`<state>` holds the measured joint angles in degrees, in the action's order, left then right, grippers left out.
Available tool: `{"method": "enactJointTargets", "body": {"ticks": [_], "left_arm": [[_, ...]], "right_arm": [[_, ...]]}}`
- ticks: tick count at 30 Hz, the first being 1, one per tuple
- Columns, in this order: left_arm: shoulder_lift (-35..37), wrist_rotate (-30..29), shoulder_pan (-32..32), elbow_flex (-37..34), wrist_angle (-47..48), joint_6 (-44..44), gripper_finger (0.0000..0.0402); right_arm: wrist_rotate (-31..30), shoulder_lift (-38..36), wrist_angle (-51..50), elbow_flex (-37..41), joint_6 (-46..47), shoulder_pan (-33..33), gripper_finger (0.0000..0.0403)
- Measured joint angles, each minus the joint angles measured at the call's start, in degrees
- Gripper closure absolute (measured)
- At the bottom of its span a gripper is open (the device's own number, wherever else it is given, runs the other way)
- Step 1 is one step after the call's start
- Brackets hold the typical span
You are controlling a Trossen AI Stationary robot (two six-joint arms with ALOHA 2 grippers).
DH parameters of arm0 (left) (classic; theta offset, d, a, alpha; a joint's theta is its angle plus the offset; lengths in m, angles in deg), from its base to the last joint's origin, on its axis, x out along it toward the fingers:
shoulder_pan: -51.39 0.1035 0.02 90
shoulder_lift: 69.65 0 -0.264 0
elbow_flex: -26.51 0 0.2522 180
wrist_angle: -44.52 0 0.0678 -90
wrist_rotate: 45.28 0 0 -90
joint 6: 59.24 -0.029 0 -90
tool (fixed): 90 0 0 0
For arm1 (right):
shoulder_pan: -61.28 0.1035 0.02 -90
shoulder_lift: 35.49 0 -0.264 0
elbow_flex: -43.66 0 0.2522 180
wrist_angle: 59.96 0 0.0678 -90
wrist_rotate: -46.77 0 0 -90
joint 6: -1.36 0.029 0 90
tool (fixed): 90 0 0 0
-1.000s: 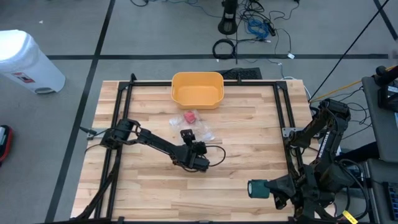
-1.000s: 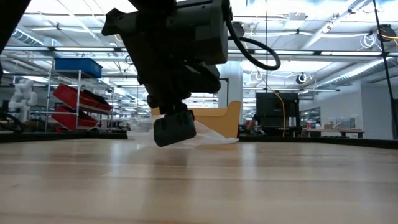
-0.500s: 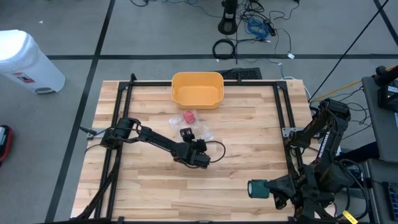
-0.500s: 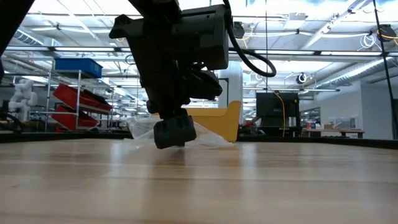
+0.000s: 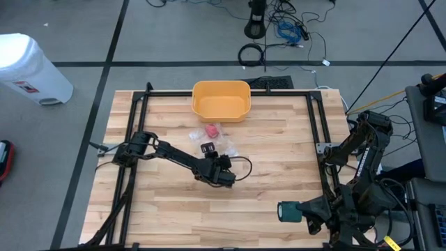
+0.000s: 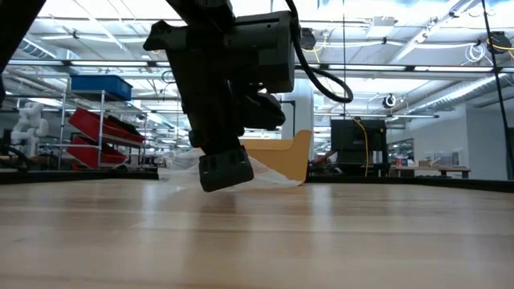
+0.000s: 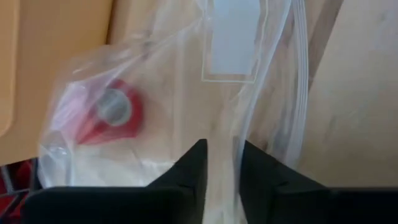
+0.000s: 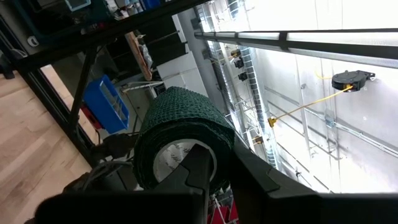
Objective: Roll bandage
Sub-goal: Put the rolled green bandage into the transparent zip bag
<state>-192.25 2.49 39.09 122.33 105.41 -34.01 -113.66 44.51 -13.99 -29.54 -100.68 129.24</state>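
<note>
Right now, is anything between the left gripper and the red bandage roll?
Yes. The red bandage roll sits inside a clear plastic bag, so the film separates it from the left gripper, whose fingers are closing on the bag's edge. Nothing else visible stands in the way.

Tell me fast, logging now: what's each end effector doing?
Left end effector: closing on the bag.
Right end effector: closed on the green roll.
</note>
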Motion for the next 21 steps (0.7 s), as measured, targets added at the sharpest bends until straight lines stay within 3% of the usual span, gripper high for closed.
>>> {"method": "enactJointTargets", "body": {"ticks": [6,15,21], "left_arm": [[0.0,0.4,0.3,0.0,0.0,0.0,0.0392],[0.5,-1.3,-1.7,4.4,5.5,0.0,0.0398],[4.7,-1.8,-4.0,10.3,10.5,1.9,0.0399]], "right_arm": [[0.0,0.0,0.0,0.0,0.0,0.0,0.0364],[0.0,0.0,0.0,0.0,0.0,0.0,0.0364],[0.0,0.0,0.0,0.0,0.8,-0.7,0.0364]]}}
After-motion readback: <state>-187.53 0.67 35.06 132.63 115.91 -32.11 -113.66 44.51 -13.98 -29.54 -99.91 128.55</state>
